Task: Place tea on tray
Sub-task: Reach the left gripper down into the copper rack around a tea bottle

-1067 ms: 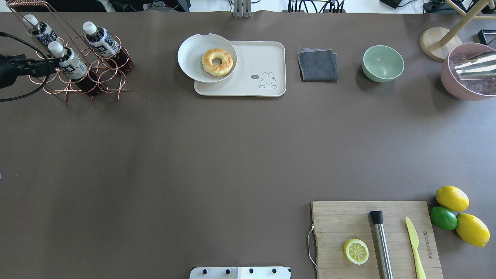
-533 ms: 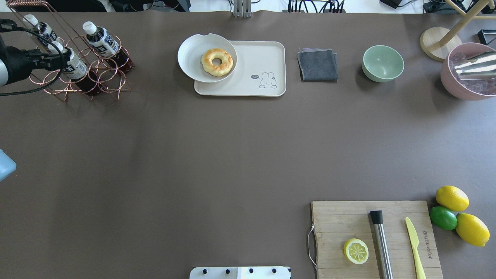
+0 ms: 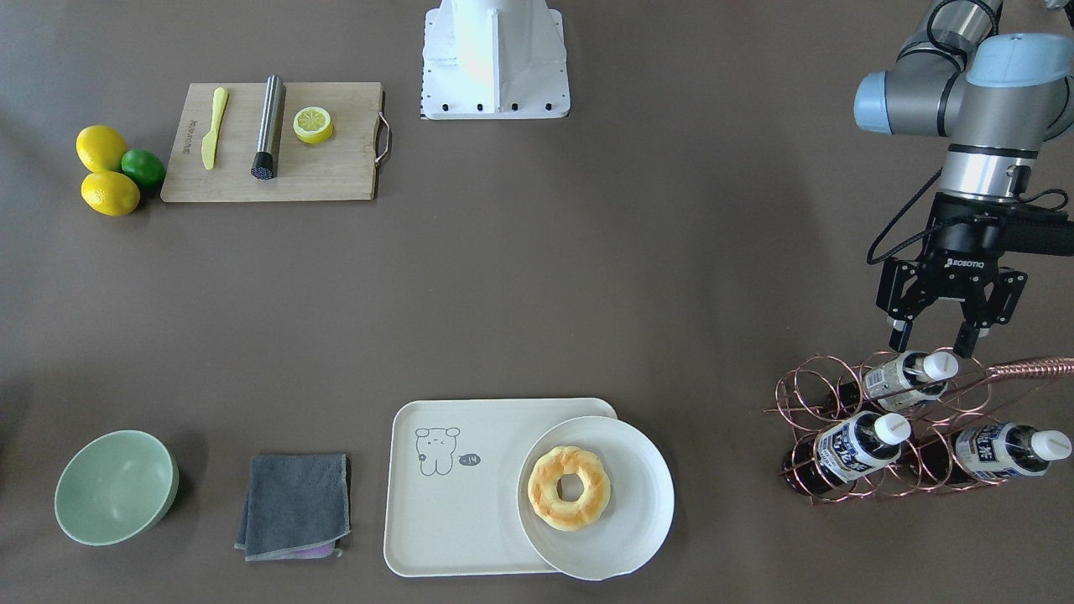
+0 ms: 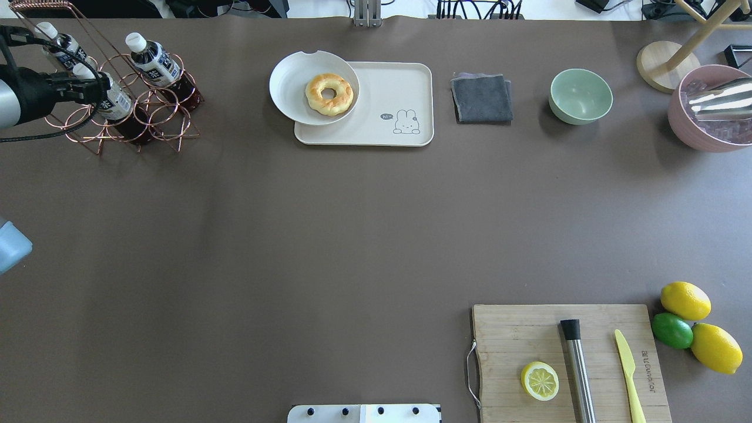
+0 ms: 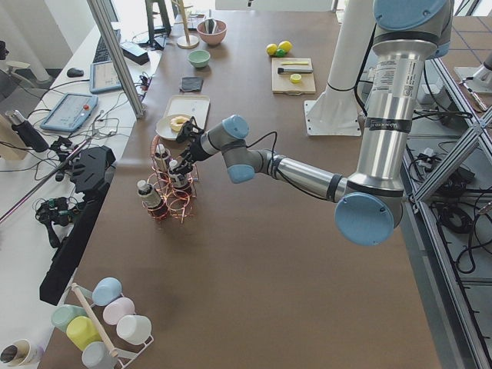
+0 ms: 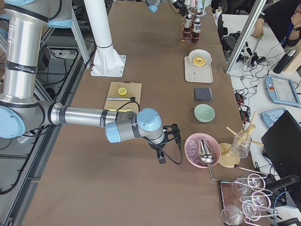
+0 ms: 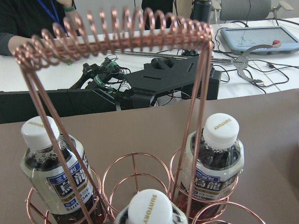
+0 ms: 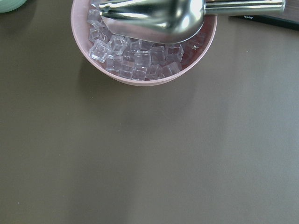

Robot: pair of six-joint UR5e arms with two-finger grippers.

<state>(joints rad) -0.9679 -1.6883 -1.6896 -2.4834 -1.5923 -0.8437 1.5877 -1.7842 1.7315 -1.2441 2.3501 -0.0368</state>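
My left claw [image 3: 931,342] now closer in, jaws wide above tea [image 3: 910,374] cap; grasp next, tray [image 3: 436,520] waiting.

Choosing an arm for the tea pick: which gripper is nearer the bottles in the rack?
Left. The left gripper hangs open right by the nearest tea bottle, at its cap; the right gripper is far away, beside the pink ice bowl.

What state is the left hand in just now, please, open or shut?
Open: in the front-facing view the left hand has its fingers spread apart just over the tea in the copper rack, gripping nothing.
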